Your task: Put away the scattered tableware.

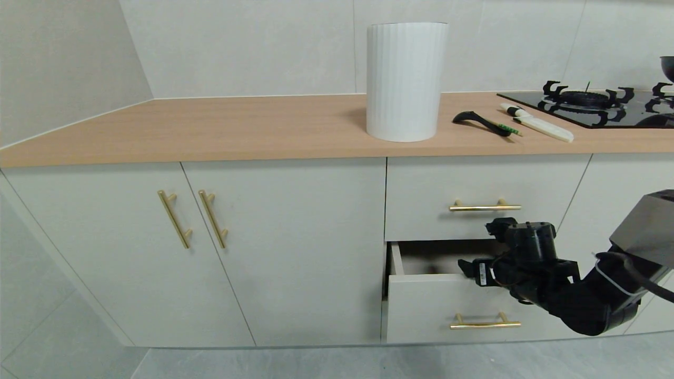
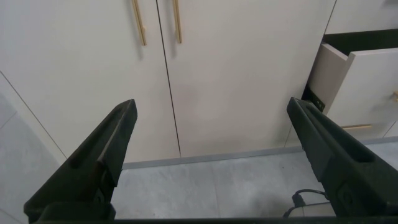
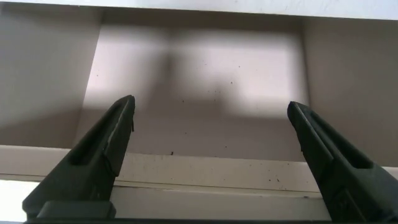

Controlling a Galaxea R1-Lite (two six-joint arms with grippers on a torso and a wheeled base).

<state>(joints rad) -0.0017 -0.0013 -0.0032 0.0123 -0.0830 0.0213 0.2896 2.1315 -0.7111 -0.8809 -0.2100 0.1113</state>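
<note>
Spoon (image 1: 482,122) and knife (image 1: 537,125), probably light, stiff and slippery (pinch mid-handle), lie on the counter (image 1: 210,131) above the open drawer (image 1: 421,305); left gripper (image 2: 211,155) and right gripper (image 3: 211,155), the latter at the drawer, gape empty.

A white ribbed container (image 1: 404,81) stands on the wooden counter (image 1: 237,126), above the right pincer (image 1: 467,269) and a little to its left. The black stove (image 1: 579,111) lies above it, to its right. Two cabinet doors (image 1: 295,247) with gold handles (image 1: 174,218) are well to its left.
</note>
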